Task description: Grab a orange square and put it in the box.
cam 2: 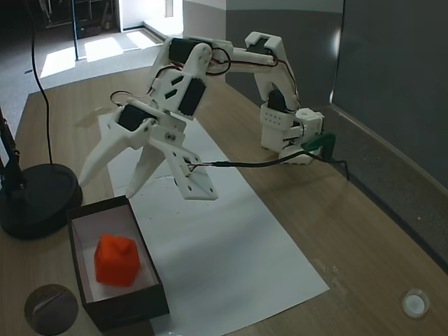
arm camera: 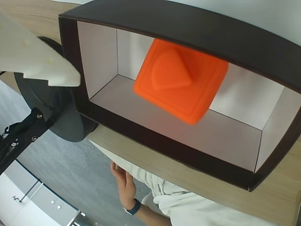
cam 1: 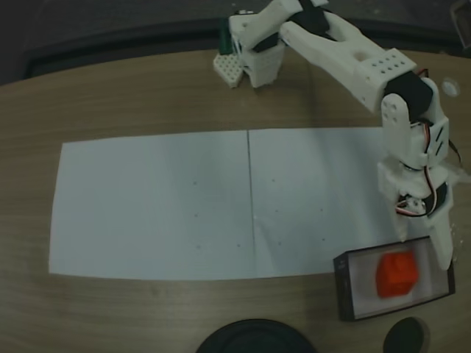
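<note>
The orange square (cam 1: 397, 273) lies inside the box (cam 1: 346, 287), a shallow black-walled tray with a white inside, at the lower right of a fixed view. In the wrist view the orange square (arm camera: 181, 80) looks tilted against the white floor of the box (arm camera: 197, 28). My white gripper (cam 2: 112, 183) hangs open just above the far end of the box (cam 2: 150, 297), apart from the orange square (cam 2: 117, 260). Nothing is between its fingers. One finger (arm camera: 37, 61) shows at the upper left of the wrist view. My gripper (cam 1: 425, 246) stands over the box's back right corner.
White paper (cam 1: 154, 206) covers the middle of the wooden table. A black round stand base (cam 2: 35, 203) sits beside the box, and a small black disc (cam 2: 50, 308) lies in front of it. A person's hand (arm camera: 124, 183) shows below the table edge. The arm's base (cam 2: 290, 136) is at the far edge.
</note>
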You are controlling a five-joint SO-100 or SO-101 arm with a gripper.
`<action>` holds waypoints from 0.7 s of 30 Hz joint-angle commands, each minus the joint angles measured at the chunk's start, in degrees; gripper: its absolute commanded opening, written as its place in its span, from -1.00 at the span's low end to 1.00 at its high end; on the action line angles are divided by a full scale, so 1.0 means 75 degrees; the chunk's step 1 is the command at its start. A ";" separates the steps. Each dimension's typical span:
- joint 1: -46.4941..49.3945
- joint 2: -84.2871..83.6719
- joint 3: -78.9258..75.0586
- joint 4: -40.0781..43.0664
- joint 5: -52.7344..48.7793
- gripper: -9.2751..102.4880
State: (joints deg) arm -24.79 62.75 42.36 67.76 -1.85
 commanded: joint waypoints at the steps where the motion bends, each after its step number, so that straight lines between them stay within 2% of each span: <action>1: 0.0152 0.0656 -0.0516 0.0281 -0.0574 -0.68; 2: 0.0258 0.0809 -0.0516 0.0504 -0.0703 -0.81; 3: 0.0363 0.0996 -0.0516 0.0750 -0.0773 -0.85; 5: 0.0551 0.1605 -0.0516 0.1301 -0.0715 -0.79; 16: 0.0820 0.7723 -0.0434 0.3457 -0.0234 -0.84; 21: 0.2344 1.0242 -0.0340 0.4137 -0.0270 -0.84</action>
State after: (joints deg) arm -11.07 129.46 41.40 98.44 -3.96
